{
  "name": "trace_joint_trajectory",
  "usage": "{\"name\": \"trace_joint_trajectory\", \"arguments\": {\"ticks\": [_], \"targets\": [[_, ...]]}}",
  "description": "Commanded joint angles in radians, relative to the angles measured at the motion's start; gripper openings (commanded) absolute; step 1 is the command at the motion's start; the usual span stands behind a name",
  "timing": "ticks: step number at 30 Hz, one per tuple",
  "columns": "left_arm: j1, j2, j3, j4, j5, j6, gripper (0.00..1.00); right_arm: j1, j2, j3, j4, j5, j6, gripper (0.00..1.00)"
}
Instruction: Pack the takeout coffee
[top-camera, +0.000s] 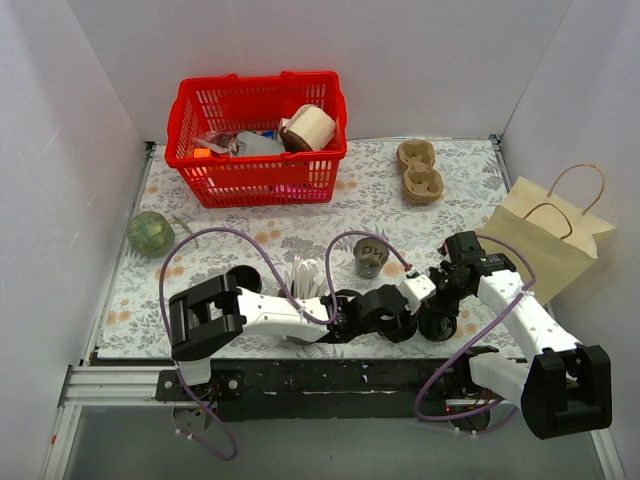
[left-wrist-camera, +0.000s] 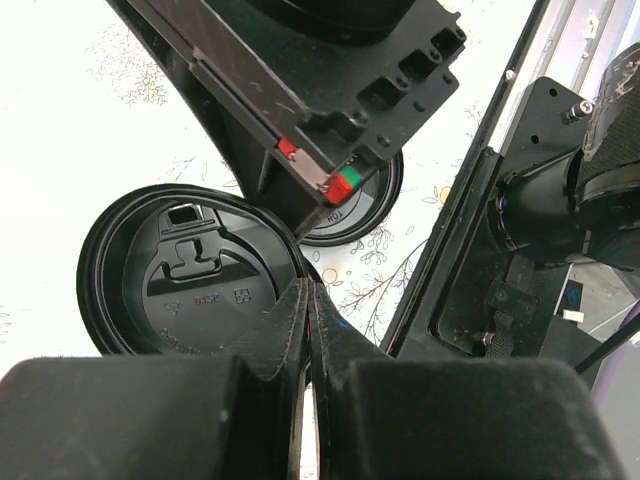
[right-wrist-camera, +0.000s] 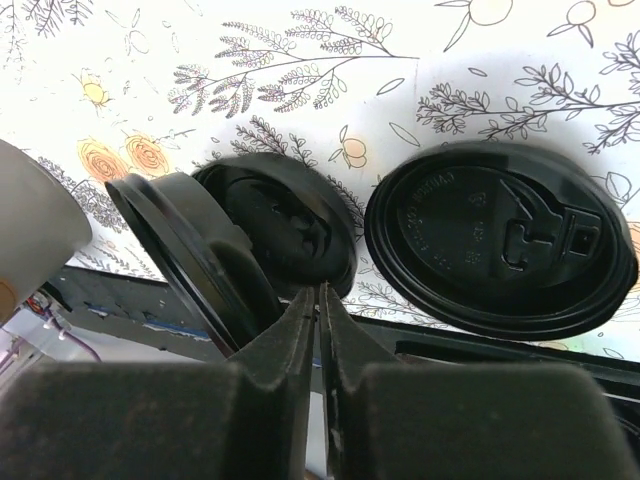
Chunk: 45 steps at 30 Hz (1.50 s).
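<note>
Right gripper (right-wrist-camera: 318, 300): fingers drawn nearly together, nothing visible between them. A loose lid (right-wrist-camera: 190, 260) stands tilted just beside them; touching or not, can't tell. Left gripper (left-wrist-camera: 306, 292): pressed fully together, empty, tips at the rim of a loose black lid. Loose black lids lie by the near edge of the table (top-camera: 250, 215), right of centre, where the two grippers meet. Bag (top-camera: 545, 238) stands at the right edge, well apart. Step, as I read it: fiddling with lids, coffee not yet grasped. Next probably needs one gripper opened wide, closed on the cup body, kept upright, lifted clear, carried to the bag.
</note>
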Motion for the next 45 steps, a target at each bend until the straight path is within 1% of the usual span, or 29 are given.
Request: {"name": "trace_joint_trajectory", "arguments": {"ticks": [1, 3, 7, 10, 11, 12, 14, 17, 21, 25, 30, 34, 38, 40, 43, 44, 45], "targets": [[-0.018, -0.05, -0.012, 0.024, -0.05, 0.001, 0.0, -0.004, -0.01, 0.009, 0.019, -0.002, 0.02, 0.09], [-0.018, -0.06, -0.018, 0.024, -0.05, -0.011, 0.0, -0.003, -0.013, 0.012, 0.021, 0.017, 0.02, 0.02], [-0.018, -0.092, -0.038, 0.013, -0.07, -0.054, 0.0, -0.003, -0.01, 0.013, 0.027, 0.025, -0.015, 0.01], [-0.018, -0.148, -0.056, -0.018, -0.096, -0.08, 0.0, -0.003, -0.007, 0.01, 0.056, 0.025, -0.075, 0.09], [-0.018, -0.171, -0.075, -0.025, -0.095, -0.101, 0.0, -0.003, -0.004, 0.007, 0.068, 0.01, -0.117, 0.17], [-0.018, -0.191, -0.089, -0.035, -0.089, -0.105, 0.0, -0.004, 0.005, 0.006, 0.084, 0.007, -0.133, 0.22], [-0.018, -0.25, -0.125, -0.042, -0.083, -0.12, 0.0, -0.003, 0.022, 0.006, 0.124, 0.001, -0.159, 0.27], [-0.018, -0.297, -0.145, -0.077, -0.113, -0.137, 0.0, -0.003, 0.053, -0.004, 0.176, -0.033, -0.185, 0.31], [-0.018, -0.304, -0.162, -0.136, -0.193, -0.164, 0.0, 0.012, 0.09, -0.017, 0.208, -0.024, -0.207, 0.34], [-0.018, -0.299, -0.172, -0.153, -0.196, -0.194, 0.0, 0.041, 0.102, -0.019, 0.231, -0.027, -0.222, 0.36], [-0.018, -0.308, -0.181, -0.153, -0.202, -0.208, 0.0, 0.072, 0.125, -0.034, 0.22, 0.036, -0.22, 0.37], [-0.018, -0.313, -0.182, -0.153, -0.208, -0.208, 0.0, 0.084, 0.131, -0.054, 0.217, 0.048, -0.222, 0.37], [-0.018, -0.314, -0.19, -0.153, -0.216, -0.206, 0.0, 0.104, 0.134, -0.068, 0.227, 0.022, -0.216, 0.37], [-0.018, -0.316, -0.191, -0.153, -0.219, -0.209, 0.0, 0.115, 0.137, -0.076, 0.23, 0.021, -0.208, 0.34], [-0.018, -0.323, -0.198, -0.145, -0.219, -0.206, 0.0, 0.121, 0.133, -0.082, 0.236, 0.03, -0.193, 0.22], [-0.018, -0.324, -0.201, -0.144, -0.219, -0.204, 0.0, 0.12, 0.119, -0.076, 0.236, 0.031, -0.181, 0.14], [-0.018, -0.328, -0.202, -0.142, -0.219, -0.203, 0.0, 0.121, 0.113, -0.068, 0.221, 0.036, -0.173, 0.11]]}}
